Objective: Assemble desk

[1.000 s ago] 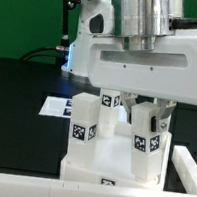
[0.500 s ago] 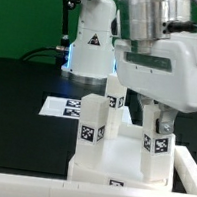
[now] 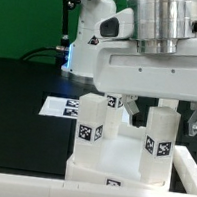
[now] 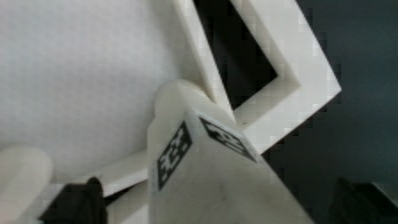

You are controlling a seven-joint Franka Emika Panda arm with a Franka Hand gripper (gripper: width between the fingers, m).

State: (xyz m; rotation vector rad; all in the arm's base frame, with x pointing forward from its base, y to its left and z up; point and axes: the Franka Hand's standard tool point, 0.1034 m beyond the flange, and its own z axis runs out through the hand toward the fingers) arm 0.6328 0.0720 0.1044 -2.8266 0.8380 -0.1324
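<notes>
Jaws look spread, pinching nothing; the gripper (image 3: 163, 115) hangs at twelve o'clock over a leg (image 3: 158, 145) standing on the tabletop (image 3: 102, 168). Legs seem light, stiff, smooth plastic; best taken across flat faces near the top.

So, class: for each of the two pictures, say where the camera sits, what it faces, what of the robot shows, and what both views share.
Exterior view: off the arm, low at table height, facing the desk tabletop with upright legs; the arm's big white body fills the upper frame, the gripper open around the leg at the exterior view's right.
Wrist view: on the wrist, looking down the gripper onto a tagged leg and the tabletop's rim; dark fingertips show.
Shared: the desk and its tagged legs.
</notes>
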